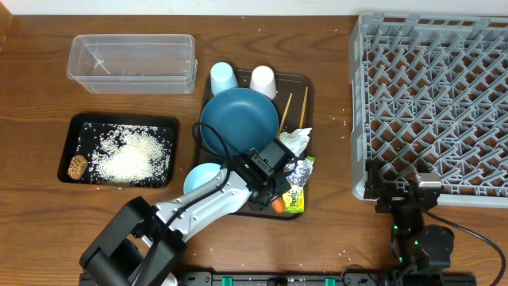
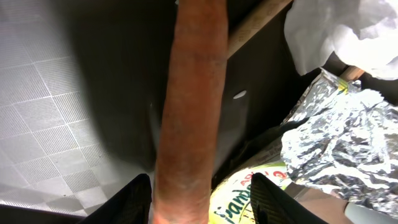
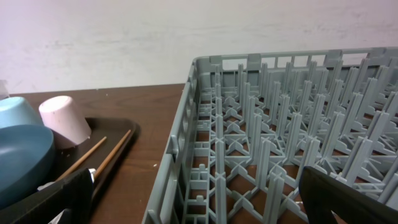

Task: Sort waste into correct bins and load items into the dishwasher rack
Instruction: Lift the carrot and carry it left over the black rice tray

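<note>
The carrot [image 2: 189,124] lies at the bottom edge of the brown tray [image 1: 308,81], lower middle of the overhead frame, just beside the yellow-green wrapper [image 1: 294,196]. The left gripper [image 2: 200,186] is right over it, fingers spread either side, not clamped. Lower right, the right gripper [image 3: 199,199] hangs released, gripping nothing, by the grey rack [image 3: 280,124].

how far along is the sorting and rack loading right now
Done: rice and the brown lump lie in the black tray. In hand: the left gripper straddles the carrot, jaws open, not yet lifted. Left: tissue, wrapper, and all dishes; plate, blue cup, white cup, bowl and chopsticks sit on the brown tray, nothing in the rack. The right gripper is open and empty.
</note>
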You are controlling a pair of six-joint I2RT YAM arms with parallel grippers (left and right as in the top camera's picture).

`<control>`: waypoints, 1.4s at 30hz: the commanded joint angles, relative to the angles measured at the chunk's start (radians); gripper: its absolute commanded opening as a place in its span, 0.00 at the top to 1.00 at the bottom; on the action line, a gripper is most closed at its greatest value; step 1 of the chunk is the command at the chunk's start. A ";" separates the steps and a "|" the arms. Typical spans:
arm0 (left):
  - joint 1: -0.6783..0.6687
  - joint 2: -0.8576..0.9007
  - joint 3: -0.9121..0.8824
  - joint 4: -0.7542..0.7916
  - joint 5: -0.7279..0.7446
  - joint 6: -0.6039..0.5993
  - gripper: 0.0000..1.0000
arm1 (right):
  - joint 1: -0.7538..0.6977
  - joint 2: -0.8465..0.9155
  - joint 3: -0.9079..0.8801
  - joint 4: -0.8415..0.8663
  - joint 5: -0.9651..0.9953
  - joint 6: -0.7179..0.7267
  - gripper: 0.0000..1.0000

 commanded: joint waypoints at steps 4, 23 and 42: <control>-0.001 -0.002 0.006 -0.036 -0.064 0.027 0.48 | -0.017 0.000 -0.001 -0.004 -0.001 -0.010 0.01; -0.001 0.069 0.006 -0.036 -0.051 0.016 0.61 | -0.017 0.000 -0.001 -0.004 -0.001 -0.010 0.01; -0.001 -0.004 0.014 -0.051 -0.020 0.020 0.91 | -0.017 0.000 -0.001 -0.004 -0.001 -0.010 0.01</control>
